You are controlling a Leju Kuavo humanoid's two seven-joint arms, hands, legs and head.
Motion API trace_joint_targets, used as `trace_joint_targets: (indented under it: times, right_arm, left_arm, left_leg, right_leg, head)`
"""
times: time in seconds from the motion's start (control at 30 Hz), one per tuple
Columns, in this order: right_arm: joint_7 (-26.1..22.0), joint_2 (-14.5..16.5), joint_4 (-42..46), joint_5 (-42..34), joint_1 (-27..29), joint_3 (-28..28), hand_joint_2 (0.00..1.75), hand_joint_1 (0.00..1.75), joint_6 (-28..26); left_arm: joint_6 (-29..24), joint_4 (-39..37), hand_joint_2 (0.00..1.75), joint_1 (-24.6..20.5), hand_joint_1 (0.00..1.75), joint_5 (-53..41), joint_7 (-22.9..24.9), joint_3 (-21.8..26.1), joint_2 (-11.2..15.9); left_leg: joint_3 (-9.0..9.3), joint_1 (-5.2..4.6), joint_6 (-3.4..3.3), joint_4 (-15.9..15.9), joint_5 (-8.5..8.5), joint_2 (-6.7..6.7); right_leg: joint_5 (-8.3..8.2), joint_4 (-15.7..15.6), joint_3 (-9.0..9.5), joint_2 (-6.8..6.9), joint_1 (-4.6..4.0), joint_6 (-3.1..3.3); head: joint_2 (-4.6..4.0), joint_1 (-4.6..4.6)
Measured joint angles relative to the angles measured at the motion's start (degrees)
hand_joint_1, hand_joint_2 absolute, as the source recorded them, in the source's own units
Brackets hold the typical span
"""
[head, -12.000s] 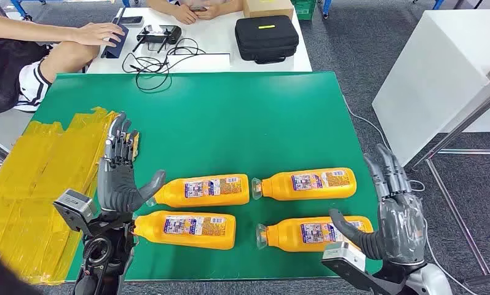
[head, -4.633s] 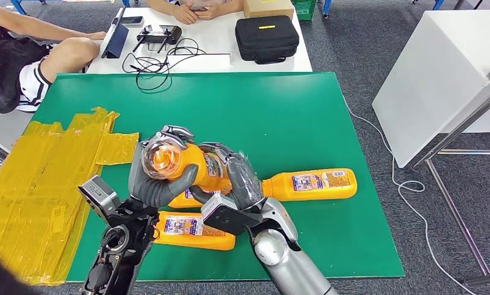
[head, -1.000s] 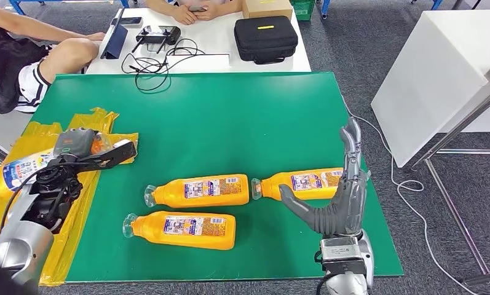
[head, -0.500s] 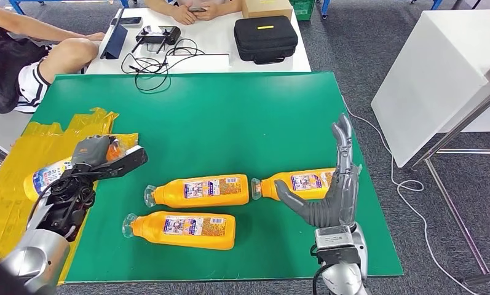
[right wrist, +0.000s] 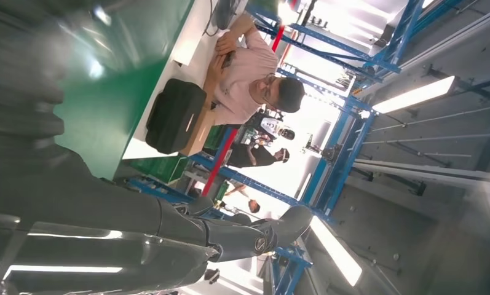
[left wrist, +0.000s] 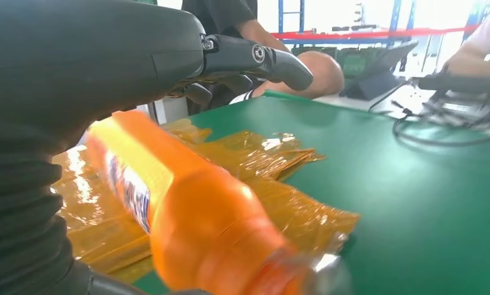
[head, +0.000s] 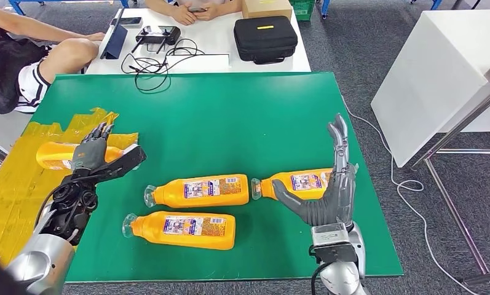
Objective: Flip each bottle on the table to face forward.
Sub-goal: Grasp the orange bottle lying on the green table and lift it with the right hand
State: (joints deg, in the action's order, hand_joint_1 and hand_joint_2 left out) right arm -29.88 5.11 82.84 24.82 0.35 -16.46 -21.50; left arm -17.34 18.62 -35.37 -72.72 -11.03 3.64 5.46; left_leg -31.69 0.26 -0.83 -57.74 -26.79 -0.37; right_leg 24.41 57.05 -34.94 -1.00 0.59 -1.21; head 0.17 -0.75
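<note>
Lying on its side across the yellow plastic sheet (head: 21, 184) at the left edge of the green table (head: 230, 117), an orange bottle (head: 55, 155) sits under the left hand (head: 90, 153), whose fingers are open and do not grip it; the left wrist view shows the same bottle (left wrist: 187, 215) filled with orange liquid, its label turned sideways. Three more full orange bottles rest flat on the green surface: one in the middle (head: 199, 190), one nearer the front edge (head: 184, 229), and one to the right (head: 297, 183). The right hand (head: 328, 190) stands upright with fingers spread wide and holds nothing, its thumb just beside that right-hand bottle. A black case (head: 267, 38) sits on the white table beyond.
</note>
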Motion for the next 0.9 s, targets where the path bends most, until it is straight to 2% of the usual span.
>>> trace_joint_targets:
  times: [0.07, 0.13, 0.23, 0.3, 0.4, 0.47, 0.53, 0.6, 0.7, 0.9]
  right_arm:
    - [0.34, -0.03, 0.01, 0.68, 0.01, 0.02, 1.75, 0.0, -0.15]
    - [1.05, -0.1, 0.03, 2.13, 0.02, 0.15, 1.75, 0.0, -0.5]
    - [3.52, -0.48, 0.13, 8.01, 0.03, 0.71, 1.75, 0.0, -2.52]
    - [6.35, -1.07, 0.5, 14.98, 0.14, 1.22, 1.75, 0.0, -4.55]
    - [13.38, -2.23, 1.75, 29.87, 0.56, 2.67, 1.75, 0.0, -7.37]
    - [19.12, -3.11, 2.84, 40.34, 0.72, 4.28, 1.75, 0.0, -8.65]
    - [22.68, -4.16, 4.04, 46.15, 0.71, 6.31, 1.75, 0.0, -8.24]
    - [23.97, -5.37, 4.89, 48.17, 0.43, 8.4, 1.75, 0.0, -5.87]
    - [23.56, -7.78, 4.86, 46.47, -0.88, 10.79, 1.75, 0.0, 1.55]
    - [21.44, -13.3, -1.3, 42.65, -6.91, 12.44, 1.75, 0.0, 14.57]
  left_arm:
    - [-0.5, 0.17, 1.75, 0.13, 0.0, 2.47, -3.14, 1.08, -0.36]
    - [1.17, 0.87, 1.75, 0.26, 0.0, 7.66, -9.54, 2.78, -1.09]
    - [8.51, 3.67, 1.75, 0.93, 0.0, 20.04, -22.18, 6.36, -3.06]
    - [15.52, 7.87, 1.75, 2.4, 0.0, 29.44, -27.05, 7.88, -4.7]
    - [24.84, 16.66, 1.75, 5.81, 0.0, 42.75, -28.85, 8.0, -7.02]
    - [28.72, 23.16, 1.75, 8.67, 0.0, 49.53, -29.14, 7.17, -8.21]
    - [31.04, 30.01, 1.75, 11.79, 0.0, 54.24, -29.29, 5.59, -9.2]
    - [32.5, 35.88, 1.75, 14.58, 0.0, 57.27, -29.35, 3.69, -9.86]
    - [34.17, 42.62, 1.75, 17.62, 0.0, 60.34, -29.36, 0.86, -10.51]
    - [35.26, 50.14, 1.75, 20.45, 0.0, 63.21, -29.35, -3.57, -10.98]
  left_leg:
    - [0.01, -0.01, 0.0, 0.0, 0.0, 0.0]
    - [0.01, -0.01, 0.0, 0.0, 0.0, -0.02]
    - [0.0, -0.03, 0.0, -0.01, 0.0, -0.04]
    - [0.01, -0.05, -0.01, -0.01, -0.01, -0.02]
    - [0.0, -0.08, -0.02, -0.01, -0.02, 0.0]
    - [0.0, -0.08, -0.03, -0.01, -0.04, 0.02]
    - [-0.01, -0.08, -0.04, -0.01, -0.05, 0.02]
    - [-0.03, -0.08, -0.04, -0.01, -0.06, -0.01]
    - [-0.04, -0.08, -0.05, -0.01, -0.06, 0.01]
    - [0.01, -0.07, -0.09, -0.02, -0.01, 0.02]
  right_leg:
    - [0.0, 0.0, 0.0, 0.0, 0.0, 0.0]
    - [0.0, 0.0, 0.0, 0.0, 0.0, 0.0]
    - [0.0, -0.01, 0.01, 0.01, 0.02, 0.0]
    - [0.0, -0.01, 0.01, 0.0, 0.04, 0.0]
    - [0.0, -0.02, 0.0, 0.0, 0.05, -0.01]
    - [0.0, -0.03, 0.0, 0.0, 0.06, -0.01]
    - [0.01, -0.05, 0.0, 0.0, 0.06, -0.01]
    - [0.01, -0.05, 0.0, 0.01, 0.06, -0.02]
    - [0.0, -0.06, 0.01, 0.01, 0.07, -0.02]
    - [-0.06, -0.06, 0.07, 0.02, 0.08, -0.06]
  head:
    - [0.0, 0.0]
    - [0.0, -0.01]
    - [0.0, 0.0]
    - [0.0, 0.0]
    - [0.0, 0.01]
    - [0.0, -0.01]
    - [0.0, -0.01]
    - [0.0, -0.01]
    - [0.0, -0.01]
    - [0.0, -0.02]
